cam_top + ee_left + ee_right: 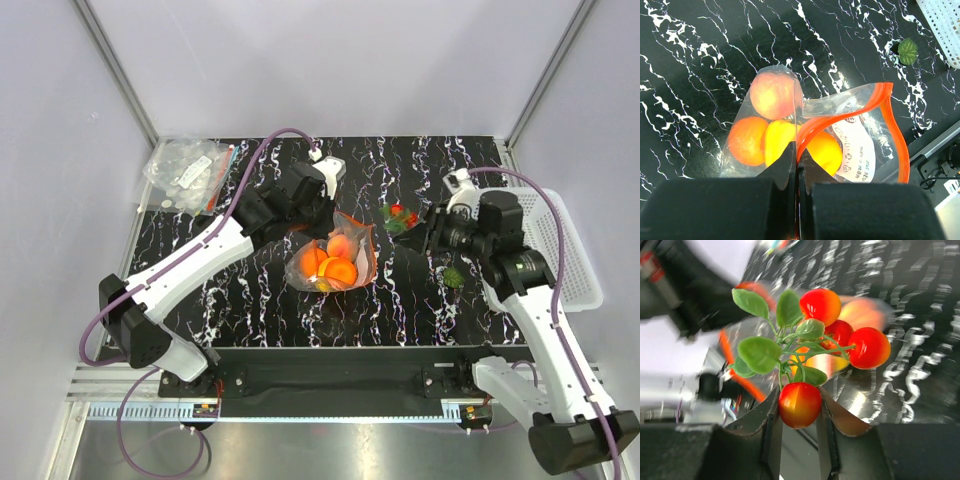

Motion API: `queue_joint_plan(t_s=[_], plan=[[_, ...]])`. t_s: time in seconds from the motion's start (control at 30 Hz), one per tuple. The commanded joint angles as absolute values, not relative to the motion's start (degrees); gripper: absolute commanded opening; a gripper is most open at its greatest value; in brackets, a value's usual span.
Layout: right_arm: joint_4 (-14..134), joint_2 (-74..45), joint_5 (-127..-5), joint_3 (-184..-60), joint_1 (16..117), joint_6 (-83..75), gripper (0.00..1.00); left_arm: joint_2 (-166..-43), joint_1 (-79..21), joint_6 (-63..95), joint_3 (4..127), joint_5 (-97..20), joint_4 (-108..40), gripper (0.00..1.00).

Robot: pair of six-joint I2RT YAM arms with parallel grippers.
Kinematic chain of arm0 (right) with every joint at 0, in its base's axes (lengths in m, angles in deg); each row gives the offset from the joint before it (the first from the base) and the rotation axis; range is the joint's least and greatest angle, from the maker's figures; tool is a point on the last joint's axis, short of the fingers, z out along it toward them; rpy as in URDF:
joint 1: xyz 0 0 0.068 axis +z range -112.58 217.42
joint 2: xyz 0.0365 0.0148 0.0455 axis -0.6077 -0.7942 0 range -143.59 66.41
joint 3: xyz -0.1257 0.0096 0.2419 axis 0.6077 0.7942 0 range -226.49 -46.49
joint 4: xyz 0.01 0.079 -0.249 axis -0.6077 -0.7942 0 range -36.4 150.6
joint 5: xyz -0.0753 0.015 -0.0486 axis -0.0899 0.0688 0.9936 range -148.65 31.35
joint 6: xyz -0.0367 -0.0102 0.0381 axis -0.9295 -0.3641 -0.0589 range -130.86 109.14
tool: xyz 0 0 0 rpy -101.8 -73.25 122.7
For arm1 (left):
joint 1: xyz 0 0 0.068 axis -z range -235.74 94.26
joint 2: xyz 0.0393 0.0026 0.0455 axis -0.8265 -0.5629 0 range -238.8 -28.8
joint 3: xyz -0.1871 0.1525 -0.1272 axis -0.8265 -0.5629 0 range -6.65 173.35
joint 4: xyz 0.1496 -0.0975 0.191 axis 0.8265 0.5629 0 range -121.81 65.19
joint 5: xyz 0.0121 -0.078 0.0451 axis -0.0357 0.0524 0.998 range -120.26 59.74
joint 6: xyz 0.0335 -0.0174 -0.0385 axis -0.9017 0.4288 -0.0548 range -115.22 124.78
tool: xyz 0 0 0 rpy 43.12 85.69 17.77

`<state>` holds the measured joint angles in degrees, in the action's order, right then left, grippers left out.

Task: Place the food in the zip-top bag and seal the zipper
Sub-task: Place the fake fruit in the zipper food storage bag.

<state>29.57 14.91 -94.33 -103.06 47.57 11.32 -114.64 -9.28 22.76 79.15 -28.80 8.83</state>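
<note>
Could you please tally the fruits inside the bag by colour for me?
Orange fruit: 2
Peach-pink fruit: 1
Yellow fruit: 1
Total in the bag: 4

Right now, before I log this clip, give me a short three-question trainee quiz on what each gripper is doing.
1. True or false: the right gripper holds a sprig of red-orange berries with green leaves.
2. What does the left gripper pinch? A) the red-orange zipper strip of the clear plastic bag B) the white mesh basket C) nothing
3. Fill in: the peach-pink round fruit lies ___ the bag.
Key: 1 true; 2 A; 3 inside.
</note>
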Motion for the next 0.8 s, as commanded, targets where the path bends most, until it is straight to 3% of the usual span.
queue_joint_plan(t_s=[0.0, 0.27, 0.67, 0.7, 0.73, 0.77], plan=[[34.0, 15.2, -96.2, -105.6, 55.0, 8.3, 0.0, -113.1, -9.2, 21.9, 81.3, -29.3, 7.4, 0.0], [36.3, 10.0, -86.3, -104.1, 76.1, 5.0, 0.0, -113.1, -9.6, 21.9, 80.7, -28.4, 6.9, 0.0], [39.0, 1.2, -76.7, -108.4, 79.3, 5.8, 0.05, -111.9, -9.9, 21.8, 80.4, -28.3, 7.2, 0.0], [39.2, -0.1, -76.1, -109.0, 79.3, 5.8, 0.07, -111.8, -9.9, 21.8, 80.4, -28.2, 7.3, 0.0], [39.1, -0.7, -75.2, -110.0, 79.3, 5.8, 0.14, -111.8, -9.9, 21.8, 80.4, -28.2, 7.1, 0.0], [38.9, -1.3, -74.3, -110.5, 79.3, 5.9, 0.29, -111.8, -9.9, 21.9, 80.4, -28.3, 7.1, 0.0]])
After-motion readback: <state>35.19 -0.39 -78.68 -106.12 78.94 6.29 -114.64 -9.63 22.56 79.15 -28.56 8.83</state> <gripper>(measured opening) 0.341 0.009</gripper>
